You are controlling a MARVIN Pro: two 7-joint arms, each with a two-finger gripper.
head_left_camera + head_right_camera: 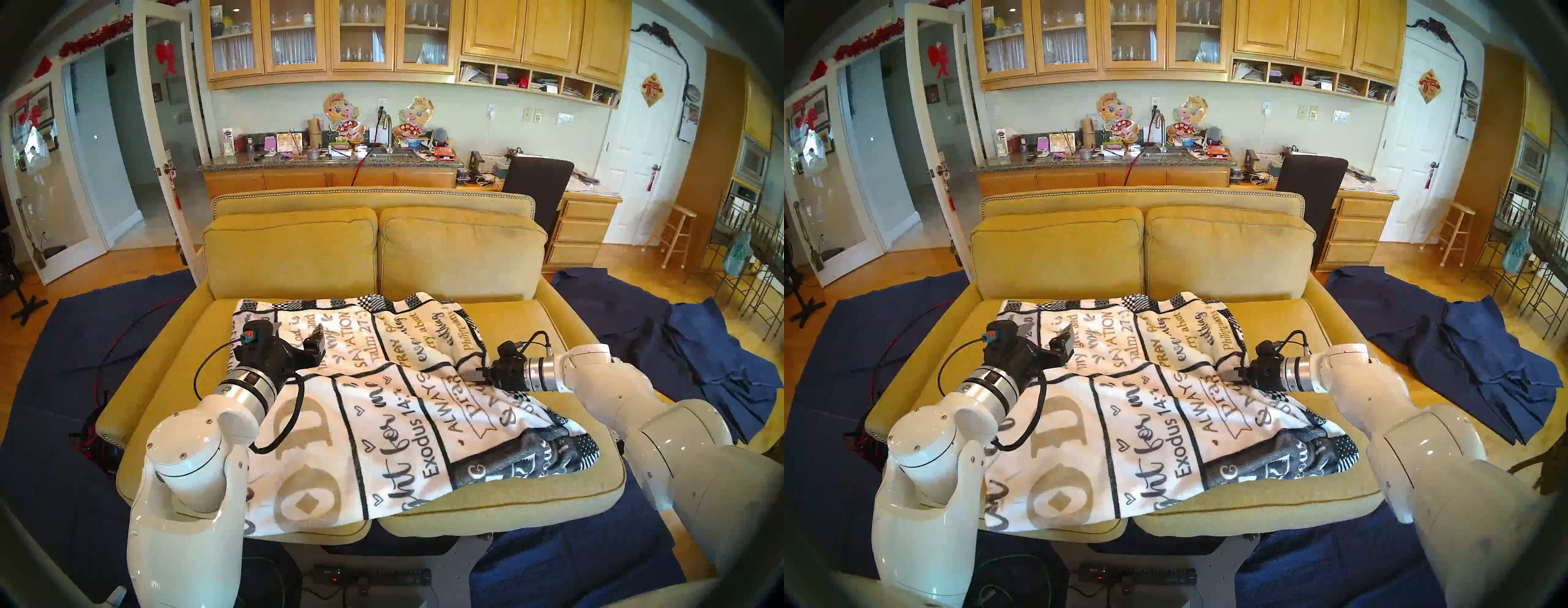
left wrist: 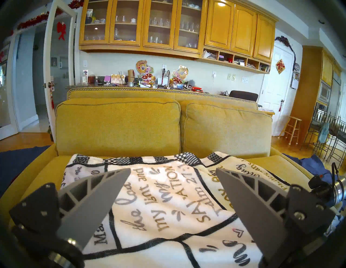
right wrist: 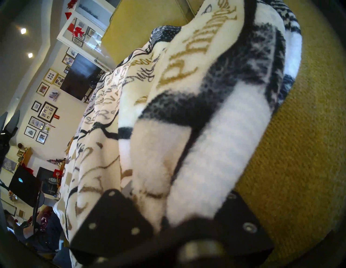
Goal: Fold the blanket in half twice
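The blanket (image 1: 382, 424), white fleece with black and tan lettering, lies on the yellow sofa's seat (image 1: 169, 361). It is mostly spread out in one layer, and a dark bunched corner lies at the front right. My left gripper (image 1: 297, 333) is open and empty, well above the blanket's far left part; the left wrist view shows its spread fingers (image 2: 104, 196) over the lettering (image 2: 159, 215). My right gripper (image 1: 473, 375) is shut on the blanket's folded edge at the right. In the right wrist view the fleece (image 3: 206, 149) covers its fingers.
The sofa's two back cushions (image 1: 462, 250) stand close behind the blanket. Navy blue cloths lie on the floor at the left (image 1: 85, 322) and the right (image 1: 679, 339). The left wrist's black cable (image 1: 292, 407) hangs onto the blanket. A power strip (image 1: 369, 577) lies below the seat's front.
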